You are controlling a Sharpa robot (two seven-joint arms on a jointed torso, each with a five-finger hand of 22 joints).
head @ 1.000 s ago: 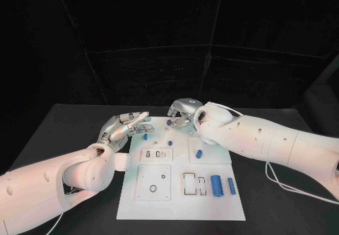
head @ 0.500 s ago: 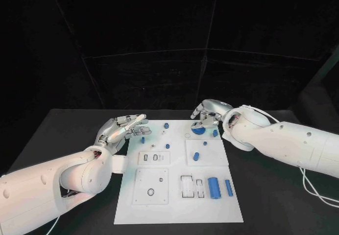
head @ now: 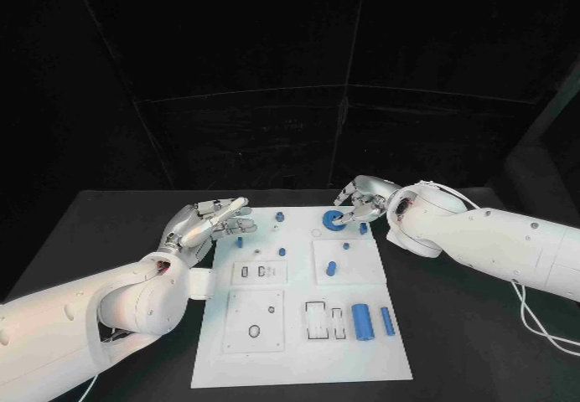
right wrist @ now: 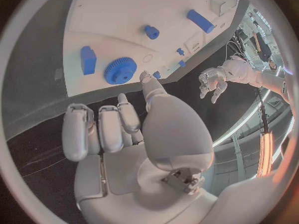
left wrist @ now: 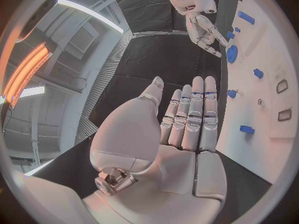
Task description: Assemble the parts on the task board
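The white task board [head: 298, 347] lies in the middle of the table. A blue gear [head: 333, 221] [right wrist: 120, 69] rests flat near its far edge, with a small blue block [head: 363, 227] [right wrist: 87, 59] just beside it. My right hand [head: 363, 197] [right wrist: 124, 134] hovers at the board's far right corner, slightly beyond the gear, fingers loosely bent and holding nothing. My left hand [head: 212, 219] [left wrist: 187, 119] floats at the board's far left edge, fingers straight together, empty. Small blue pegs [head: 279, 216] stand on the far half. Two blue cylinders [head: 361, 319] lie at the near right.
White inset plates with slots [head: 257, 271] and holes [head: 255, 315] take up the board's left and middle. An oblong blue piece [head: 330, 268] lies on the right inset. Black table [head: 109, 234] surrounds the board on all sides.
My right hand has moved right, off the board's far middle, and the blue gear now lies uncovered there. The left hand has barely moved. The camera has shifted a little.
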